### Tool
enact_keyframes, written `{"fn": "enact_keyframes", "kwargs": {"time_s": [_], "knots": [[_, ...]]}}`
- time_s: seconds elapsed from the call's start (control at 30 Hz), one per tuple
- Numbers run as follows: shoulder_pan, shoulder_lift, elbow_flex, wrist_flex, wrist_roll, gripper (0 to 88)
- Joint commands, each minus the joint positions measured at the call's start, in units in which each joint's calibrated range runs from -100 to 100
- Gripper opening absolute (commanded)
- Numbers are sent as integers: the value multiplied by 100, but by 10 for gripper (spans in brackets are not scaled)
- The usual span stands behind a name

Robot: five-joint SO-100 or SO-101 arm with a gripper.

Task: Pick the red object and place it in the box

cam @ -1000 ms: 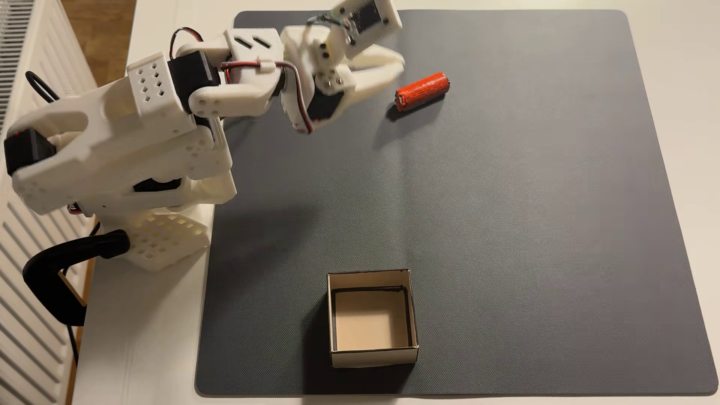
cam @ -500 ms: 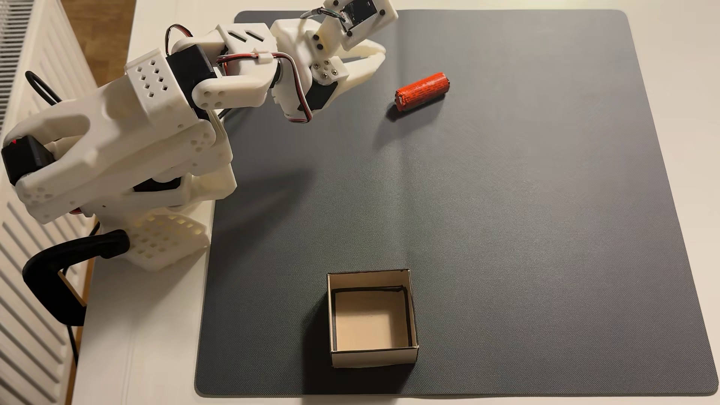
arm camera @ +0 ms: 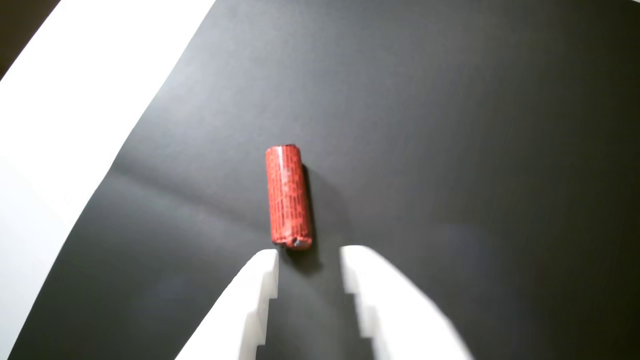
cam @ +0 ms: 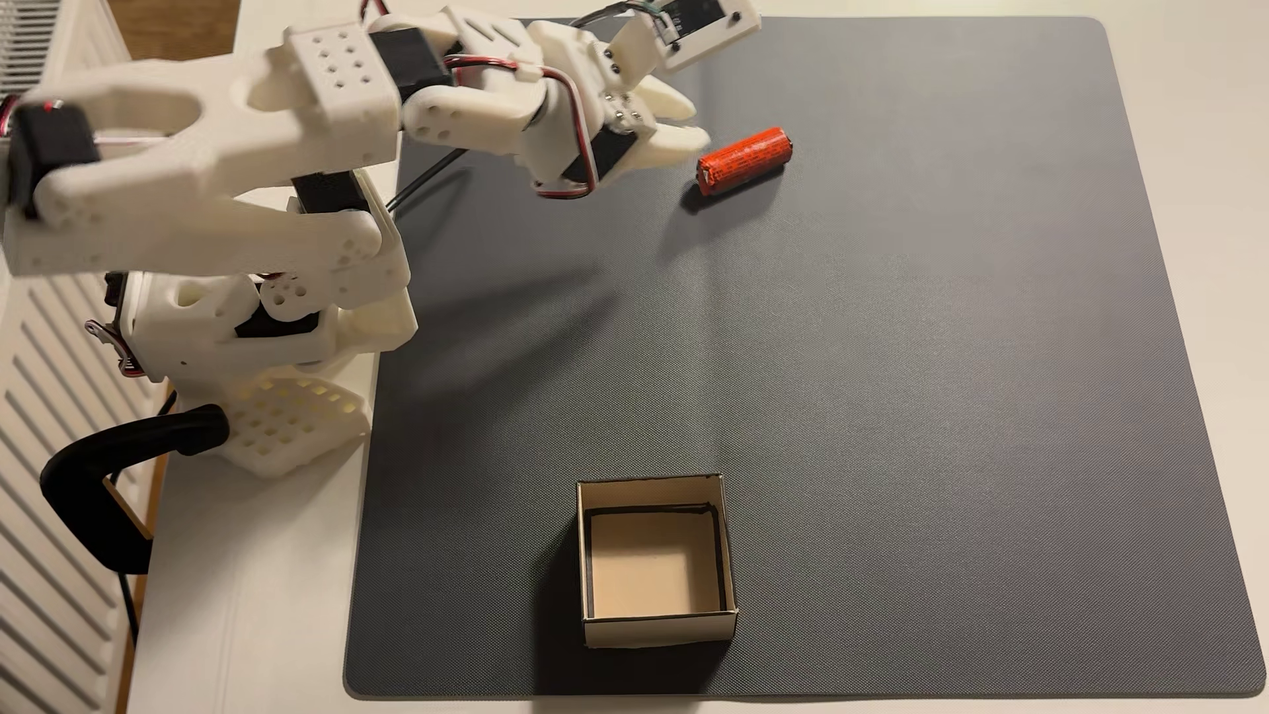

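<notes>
red object (cam: 744, 161) is lying flat on the grey mat (cam: 893, 412), long axis pointing straight away from the jaws in the wrist view | gripper (arm camera: 309, 252) is sitting parted, empty, just short of its near end | box (cam: 656, 628) is sitting well apart

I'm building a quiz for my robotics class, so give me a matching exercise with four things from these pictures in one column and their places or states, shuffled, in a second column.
Things:
1. red object
2. box
3. gripper
4. grey mat

Places or states:
A. open, fingers just short of the cylinder's end
B. spread over the white table
C. empty, near the mat's front edge
D. lying on its side on the mat

Pairs: 1-D, 2-C, 3-A, 4-B
</notes>
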Motion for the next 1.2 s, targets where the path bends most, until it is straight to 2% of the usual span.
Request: {"fn": "enact_keyframes", "kwargs": {"time_s": [0.0, 0.3, 0.57, 1.17], "knots": [[0, 1091, -442, -724, -32, 226], [-171, 3361, -1122, -2193, -52, 253], [-304, 4169, -1811, -2228, -63, 248], [-408, 4798, -1847, -2472, -73, 245]]}}
